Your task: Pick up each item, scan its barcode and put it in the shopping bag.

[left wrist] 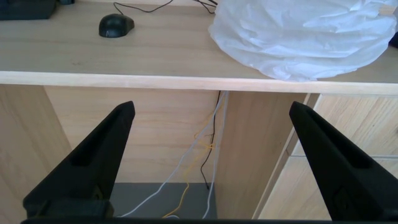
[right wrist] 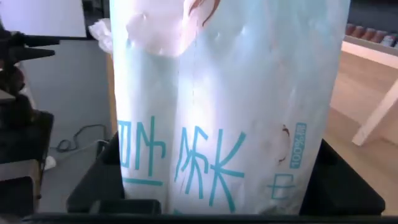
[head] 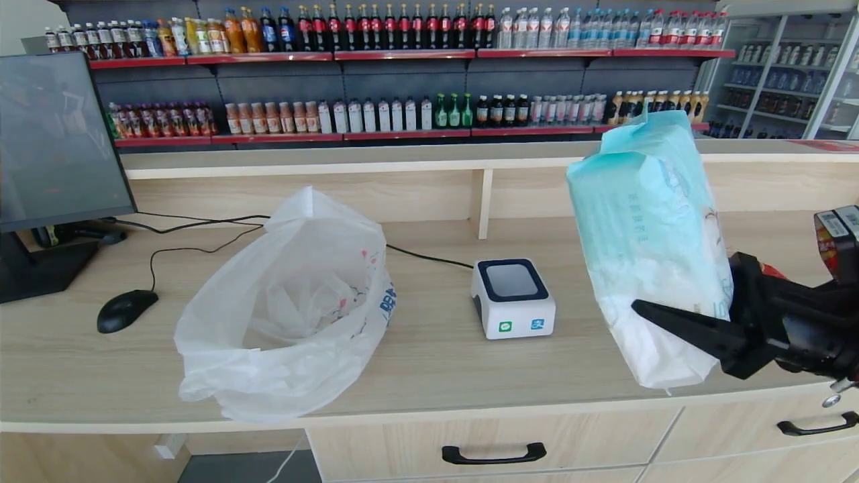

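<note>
A tall pale blue and white soft pack [head: 647, 228] is held upright above the right end of the wooden counter [head: 436, 362]. My right gripper [head: 674, 318] is shut on its lower part; one black finger crosses the front, the other is hidden behind. In the right wrist view the pack [right wrist: 230, 106] sits between dark fingers [right wrist: 351, 186]. The white barcode scanner [head: 513, 295] stands at mid-counter, left of the pack. Further left, the white plastic shopping bag [head: 288, 315] lies open. My left gripper [left wrist: 211, 109] is held open and level in front of the counter's edge, a little above table-top height.
A monitor [head: 60, 134] stands at the far left, with a black mouse [head: 126, 310] and cables in front of it. A red and black packet [head: 835, 241] shows at the right edge. A raised ledge [head: 470, 164] backs the counter. Drawers with black handles [head: 493, 455] line its front.
</note>
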